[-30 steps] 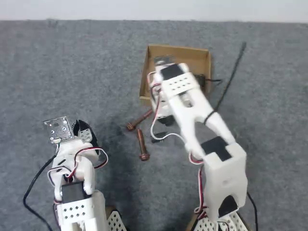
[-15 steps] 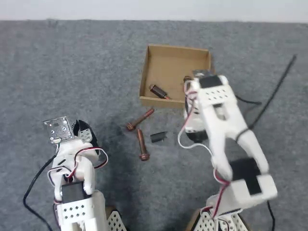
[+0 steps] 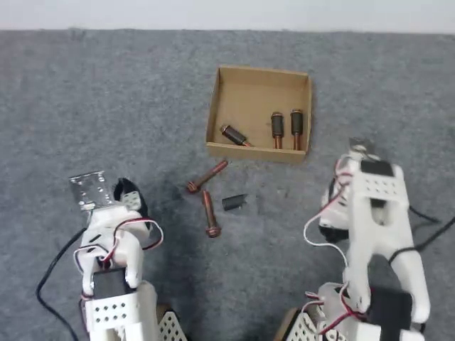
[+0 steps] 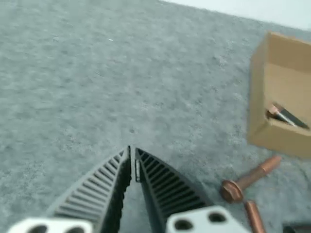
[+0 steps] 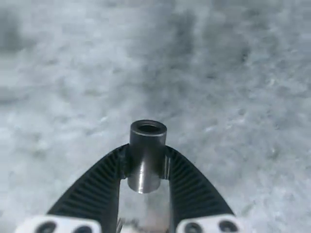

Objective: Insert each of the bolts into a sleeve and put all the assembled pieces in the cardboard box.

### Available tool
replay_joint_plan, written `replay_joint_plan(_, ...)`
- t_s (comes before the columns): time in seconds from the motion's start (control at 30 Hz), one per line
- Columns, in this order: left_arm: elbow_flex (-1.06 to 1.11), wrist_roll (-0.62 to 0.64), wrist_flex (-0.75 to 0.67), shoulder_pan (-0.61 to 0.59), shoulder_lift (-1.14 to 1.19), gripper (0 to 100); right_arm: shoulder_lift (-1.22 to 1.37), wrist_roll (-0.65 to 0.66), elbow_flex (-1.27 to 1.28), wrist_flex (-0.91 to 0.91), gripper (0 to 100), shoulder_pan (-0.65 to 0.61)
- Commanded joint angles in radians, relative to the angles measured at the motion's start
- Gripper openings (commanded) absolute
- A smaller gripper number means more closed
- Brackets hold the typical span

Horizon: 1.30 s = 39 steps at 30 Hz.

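**Pulled back, ready for the next pairing**

Swinging off the box [image 3: 212,114] and back to its own side, the right hand [image 5: 146,156] now clamps a sleeve [image 5: 147,145]. The left hand [image 4: 132,154] sits nearly shut, empty. Beyond, two bolts [image 3: 207,175] [image 3: 210,213] and another sleeve [image 3: 234,203] lie on the carpet [image 3: 106,92]. Farther, the box holds three pieces [image 3: 277,130]. Two assemblies likely remain.

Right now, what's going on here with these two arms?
The right pincer is shut on a dark sleeve, held over the carpet. The left pincer is shut and empty. Three assembled pieces lie in the cardboard box; two bolts and one loose sleeve lie on the carpet in front of it.
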Motion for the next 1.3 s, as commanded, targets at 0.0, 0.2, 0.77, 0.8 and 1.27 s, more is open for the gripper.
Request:
replay_joint_plan(0.0,-0.019,-0.005,0.012,0.052,-0.012,1,-0.062,0.02,0.109,-0.166,0.6,0.045)
replay_joint_plan(0.2,-0.11,-0.003,0.044,0.098,-0.011,1,-0.059,0.02,0.135,-0.194,0.6,0.021)
replay_joint_plan(0.77,-0.573,-0.002,0.196,0.31,0.496,1,-0.058,0.02,0.137,-0.196,0.6,0.015)
replay_joint_plan(0.8,-0.611,-0.002,0.196,0.31,0.557,1,-0.058,0.02,0.137,-0.196,0.6,0.016)
replay_joint_plan(1.27,-0.831,-0.011,0.187,0.489,1.131,8,-0.058,0.02,0.137,-0.197,0.6,0.016)
